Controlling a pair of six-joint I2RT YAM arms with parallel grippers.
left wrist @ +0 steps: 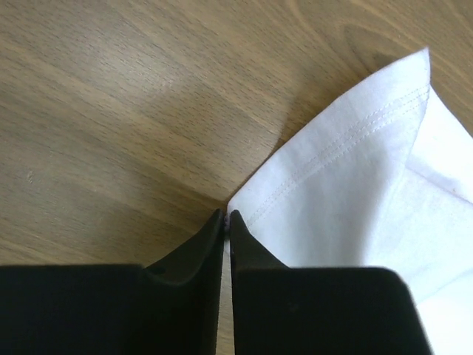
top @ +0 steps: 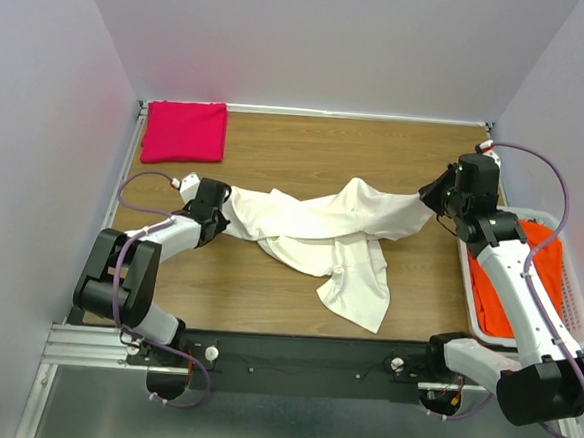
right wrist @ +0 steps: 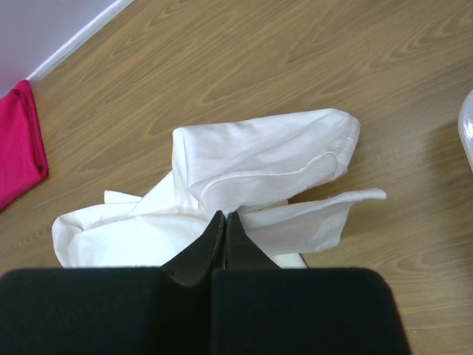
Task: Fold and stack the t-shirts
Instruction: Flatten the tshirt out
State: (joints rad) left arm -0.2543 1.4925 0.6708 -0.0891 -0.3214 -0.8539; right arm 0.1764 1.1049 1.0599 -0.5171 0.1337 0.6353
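Cream-white shirt (top: 331,237) lies rumpled across mid-table, strung between the two arms. Left gripper (top: 222,210) pinched together on its left hem corner; right gripper (top: 432,199) clamped tight on the right end. Magenta-pink shirt (top: 185,131) folded flat, far-left corner. Orange-red shirt (top: 485,298) sits in the basket (top: 579,299), right side.

Cream t-shirt (top: 312,220) sprawls crumpled centrally; pink t-shirt (top: 185,131) folded far left; orange-red t-shirt (top: 487,303) bunched right.

Plain pale walls (top: 334,42) enclose a wood-grain tabletop (top: 297,149), with an aluminium rail (top: 73,344) along its near edge.
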